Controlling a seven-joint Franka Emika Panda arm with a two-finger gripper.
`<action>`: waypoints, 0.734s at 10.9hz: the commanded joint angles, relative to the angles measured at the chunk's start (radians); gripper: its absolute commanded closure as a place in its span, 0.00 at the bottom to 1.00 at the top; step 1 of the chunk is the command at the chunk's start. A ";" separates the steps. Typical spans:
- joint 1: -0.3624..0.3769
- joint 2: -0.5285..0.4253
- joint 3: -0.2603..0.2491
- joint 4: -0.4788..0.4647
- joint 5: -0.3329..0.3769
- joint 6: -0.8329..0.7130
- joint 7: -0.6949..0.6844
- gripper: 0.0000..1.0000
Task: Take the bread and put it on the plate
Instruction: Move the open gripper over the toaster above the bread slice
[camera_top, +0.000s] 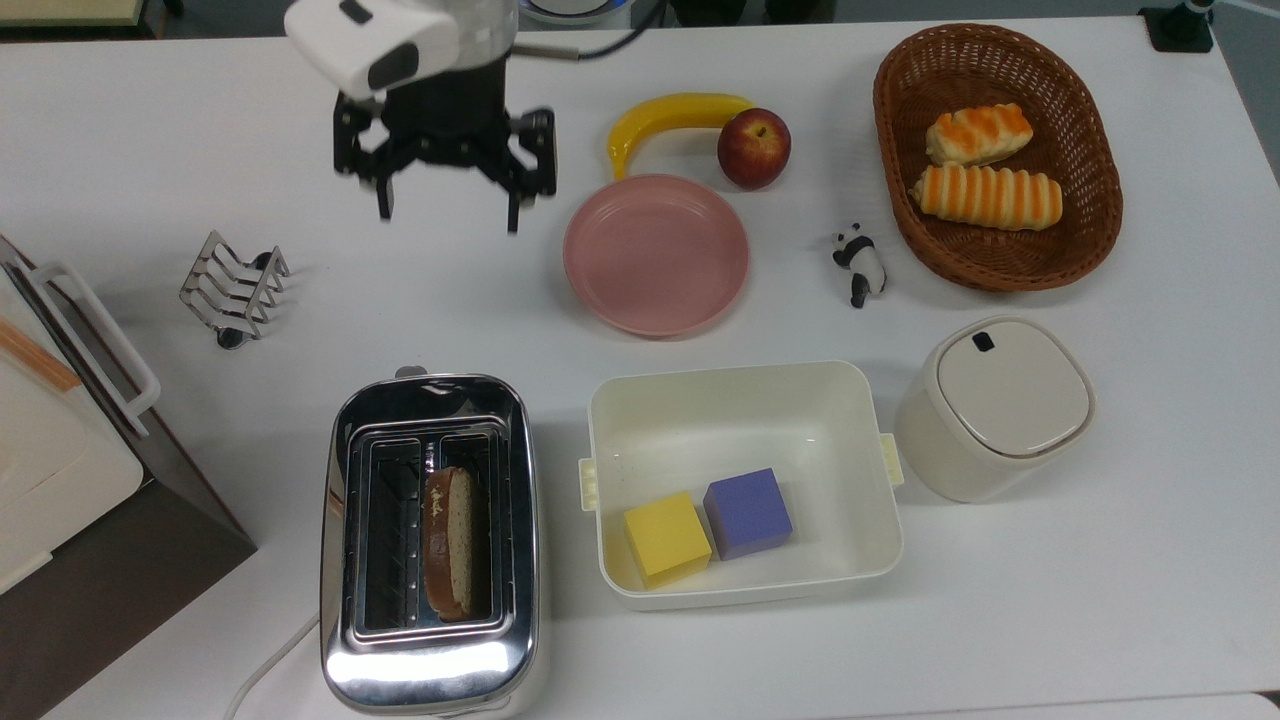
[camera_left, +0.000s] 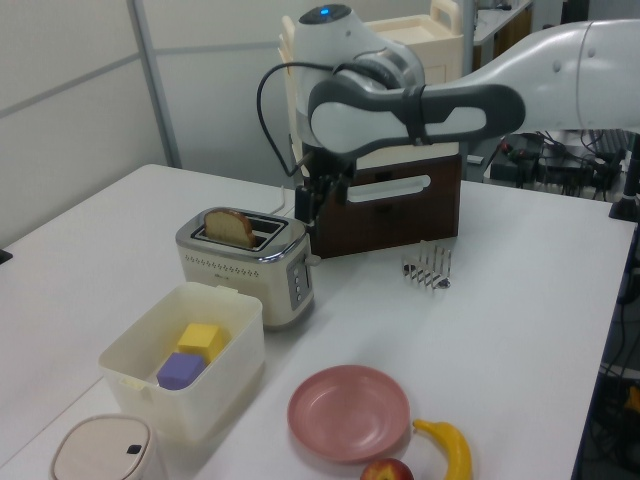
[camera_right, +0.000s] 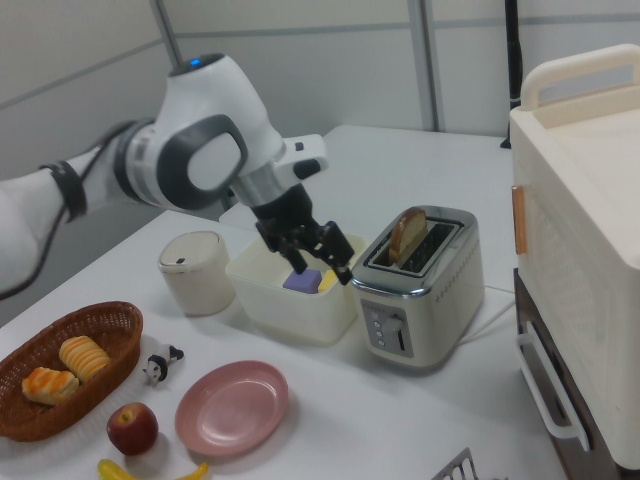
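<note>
Item 1, bread (camera_top: 449, 540): stood on edge in one slot of chrome toaster (camera_top: 430, 660), top crust poking above slot in left & right views. Untouched.

Item 2, gripper (camera_top: 447, 210): fingers spread wide, nothing between them, held in air above bare table (camera_top: 150, 130). In top view it sat well above the toaster in frame, i.e. well apart from bread, w/ open table between. In right view gripper (camera_right: 322, 265) hung just beside toaster's near side, above bread level, not touching.

Item 3, plate (camera_top: 656, 254): pink, empty, just to top view's right of gripper.

Misc. on table: banana (camera_top: 668, 120) & apple (camera_top: 753, 148) beside plate; white tub (camera_top: 740, 400) w/ yellow cube (camera_top: 666, 537) & purple cube (camera_top: 748, 512); toast rack (camera_top: 233, 288); panda figure (camera_top: 859, 264); basket (camera_top: 1080, 240) holding 2 striped rolls (camera_top: 985, 195).
</note>
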 joint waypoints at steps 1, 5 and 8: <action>0.002 0.067 -0.007 -0.006 -0.003 0.220 -0.010 0.00; -0.035 0.137 -0.008 -0.003 -0.011 0.461 -0.011 0.00; -0.034 0.211 -0.008 -0.002 -0.006 0.668 -0.008 0.00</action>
